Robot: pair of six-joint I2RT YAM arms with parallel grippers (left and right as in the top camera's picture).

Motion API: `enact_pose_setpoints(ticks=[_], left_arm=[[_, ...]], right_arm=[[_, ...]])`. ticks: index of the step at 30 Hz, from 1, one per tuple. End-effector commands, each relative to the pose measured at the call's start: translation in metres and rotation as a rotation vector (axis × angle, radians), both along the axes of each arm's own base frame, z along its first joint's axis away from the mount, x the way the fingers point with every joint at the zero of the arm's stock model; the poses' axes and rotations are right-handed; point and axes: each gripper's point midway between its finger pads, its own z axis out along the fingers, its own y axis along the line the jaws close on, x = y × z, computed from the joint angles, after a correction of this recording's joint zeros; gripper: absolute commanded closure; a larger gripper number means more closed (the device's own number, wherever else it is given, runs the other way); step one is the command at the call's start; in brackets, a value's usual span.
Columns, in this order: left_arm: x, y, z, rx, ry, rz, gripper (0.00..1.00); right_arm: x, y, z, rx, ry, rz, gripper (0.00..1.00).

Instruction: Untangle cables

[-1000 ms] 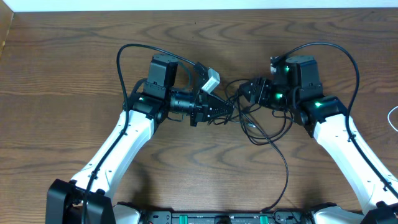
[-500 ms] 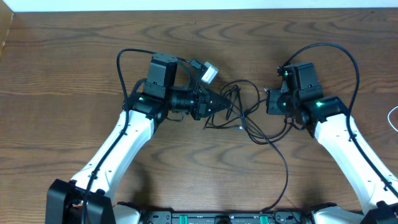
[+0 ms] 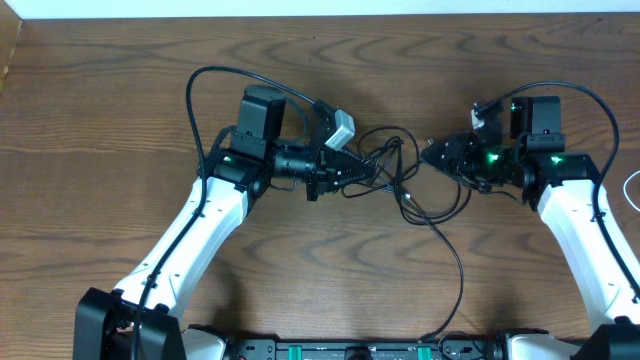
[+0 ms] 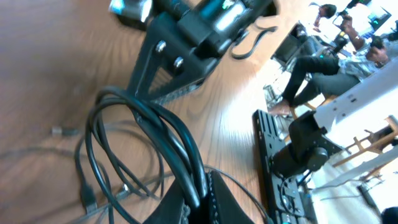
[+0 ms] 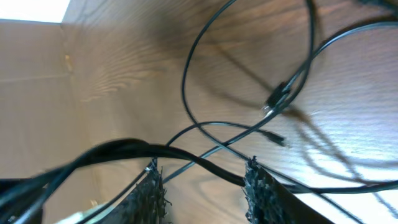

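cables point(image 3: 392, 170) tangled on desk point(image 3: 120, 100) between the claws. left claw point(image 3: 370, 172) clamped on a loop; right claw point(image 3: 430, 153) parted, one strand crossing its gap. close on that strand only, draw apart slowly.

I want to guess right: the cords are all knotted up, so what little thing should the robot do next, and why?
Probably close the right gripper on the black cord crossing between its open jaws. The left gripper pinches the tangle, so a second hold would let both pull it apart.
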Motion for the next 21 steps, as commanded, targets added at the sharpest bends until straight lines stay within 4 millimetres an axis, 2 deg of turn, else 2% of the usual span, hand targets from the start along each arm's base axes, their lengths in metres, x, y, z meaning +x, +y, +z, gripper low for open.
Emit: enact_pose_setpoints(ticks=[1,5,7,10,13,16,20,21], left_arm=[[-0.011,-0.004,0.021,-0.118,-0.123,-0.123,0.93],[-0.008,-0.006,0.029,-0.145,-0.191,-0.134,0.92],[-0.007,-0.006,0.032,-0.152,-0.215,-0.135,0.92],[-0.006,-0.006,0.034,-0.160,-0.239,-0.137,0.92],[-0.005,-0.007,0.035,-0.163,-0.249,-0.138,0.92],[-0.005,-0.007,0.035,-0.163,-0.249,-0.137,0.92],[-0.005,-0.007,0.035,-0.163,-0.249,-0.138,0.92],[-0.006,-0.007,0.036,-0.168,-0.251,-0.143,0.92]], right_arm=[[-0.002,0.008,0.006,0.066,0.034,-0.008,0.59],[-0.004,0.017,0.012,0.068,-0.044,0.089,0.57],[-0.007,0.023,0.013,0.033,-0.135,0.188,0.51],[-0.007,0.024,0.012,-0.020,-0.240,0.288,0.36],[-0.005,0.024,0.014,-0.048,-0.310,0.335,0.27],[0.000,0.024,0.017,-0.056,-0.341,0.337,0.28],[0.003,0.026,0.017,-0.071,-0.358,0.339,0.46],[0.001,0.029,0.017,-0.070,-0.358,0.347,0.46]])
